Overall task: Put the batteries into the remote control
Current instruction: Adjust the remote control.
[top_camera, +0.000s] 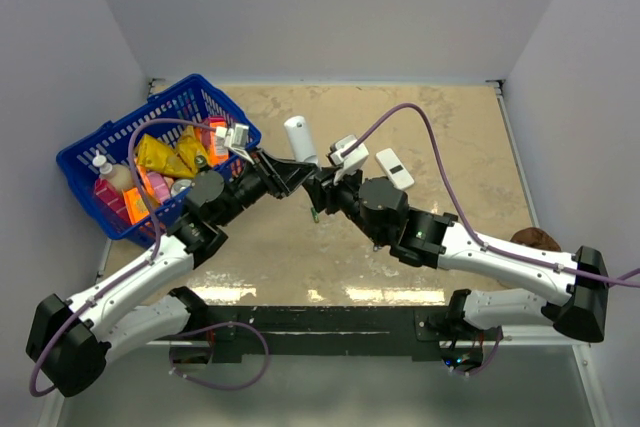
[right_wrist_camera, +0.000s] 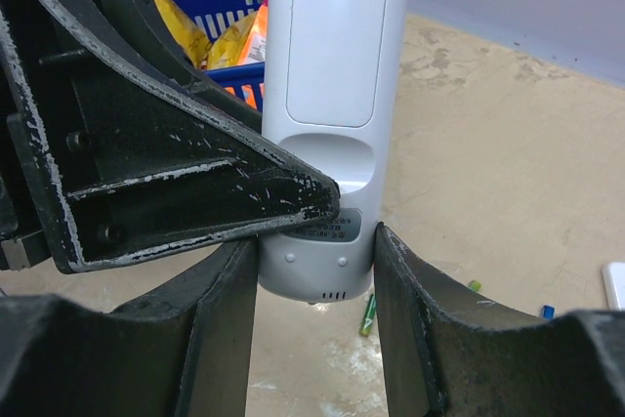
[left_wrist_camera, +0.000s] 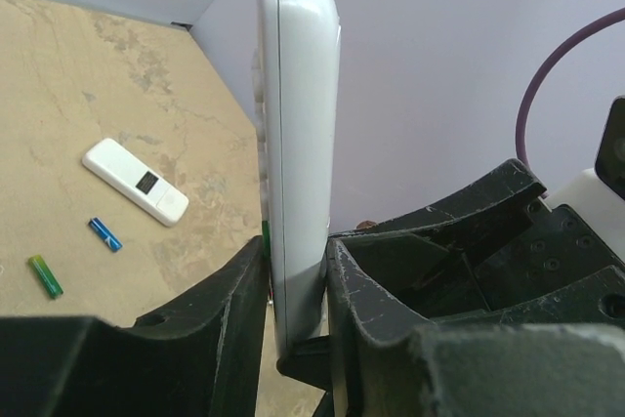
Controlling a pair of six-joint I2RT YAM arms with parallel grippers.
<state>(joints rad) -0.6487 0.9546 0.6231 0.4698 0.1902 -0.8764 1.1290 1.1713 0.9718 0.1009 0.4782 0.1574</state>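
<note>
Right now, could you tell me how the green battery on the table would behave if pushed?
The green battery is a thin cylinder lying flat on the smooth table, so it would probably roll if pushed sideways. It looks rigid, and is likely light given its small size. Its thinness may make it fiddly to pick up.

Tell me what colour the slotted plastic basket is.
The slotted plastic basket is blue, clearest in the top external view.

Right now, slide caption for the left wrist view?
Left gripper clamps the slim white bar-shaped remote control edge-on; a blue battery and a green battery lie on the beige table.
</note>
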